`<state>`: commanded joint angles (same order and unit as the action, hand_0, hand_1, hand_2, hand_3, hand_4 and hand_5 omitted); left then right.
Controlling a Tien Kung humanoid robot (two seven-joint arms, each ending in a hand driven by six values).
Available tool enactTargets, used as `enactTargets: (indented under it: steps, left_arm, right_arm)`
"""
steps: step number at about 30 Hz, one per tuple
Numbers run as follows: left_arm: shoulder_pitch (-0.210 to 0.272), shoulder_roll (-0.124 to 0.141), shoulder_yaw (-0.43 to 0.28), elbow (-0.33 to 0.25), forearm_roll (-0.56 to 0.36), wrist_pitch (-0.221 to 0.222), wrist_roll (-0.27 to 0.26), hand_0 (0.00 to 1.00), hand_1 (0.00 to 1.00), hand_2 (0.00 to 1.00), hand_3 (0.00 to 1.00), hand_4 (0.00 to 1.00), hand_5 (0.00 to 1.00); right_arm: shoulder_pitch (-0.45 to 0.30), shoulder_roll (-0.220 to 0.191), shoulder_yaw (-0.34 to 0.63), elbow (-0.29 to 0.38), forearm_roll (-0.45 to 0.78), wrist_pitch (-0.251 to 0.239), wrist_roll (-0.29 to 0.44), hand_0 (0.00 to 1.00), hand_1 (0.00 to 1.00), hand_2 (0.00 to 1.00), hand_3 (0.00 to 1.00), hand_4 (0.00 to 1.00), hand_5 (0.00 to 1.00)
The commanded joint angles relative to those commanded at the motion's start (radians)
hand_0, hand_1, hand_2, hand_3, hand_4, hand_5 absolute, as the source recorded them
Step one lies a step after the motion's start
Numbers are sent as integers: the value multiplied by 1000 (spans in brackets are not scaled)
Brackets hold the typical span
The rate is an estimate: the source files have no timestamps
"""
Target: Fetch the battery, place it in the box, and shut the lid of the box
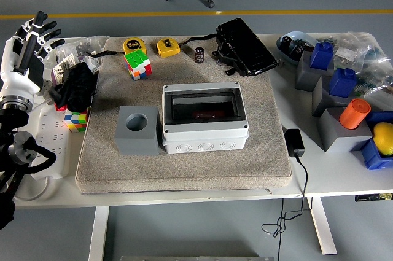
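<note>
Nearest the bottom-left corner, the left arm is coming in along the frame's left edge, and its left hand (27, 43) is hanging at the upper left with fingers spread wide, holding nothing. No right hand is showing. Outward from it, past a black bundle (77, 86) and a colour cube (138, 64), the battery (200, 54) is standing near the mat's (184, 166) top edge, above the box (204, 116), whose lid looks shut. Being small, rigid and probably smooth, the battery likely wants a fingertip pinch across its sides.
</note>
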<state>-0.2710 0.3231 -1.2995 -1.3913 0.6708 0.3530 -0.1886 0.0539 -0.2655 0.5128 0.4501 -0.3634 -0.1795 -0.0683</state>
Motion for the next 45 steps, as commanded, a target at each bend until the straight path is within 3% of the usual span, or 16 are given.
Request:
enactTargets:
  steps: [45]
  left_arm:
    - [36,40,-38,-13,6,-8,-5,526,611,610,637,976,531]
  right_arm:
    - [23,-12,-101,-2,15,3,-3,624,659,667,573,923,482]
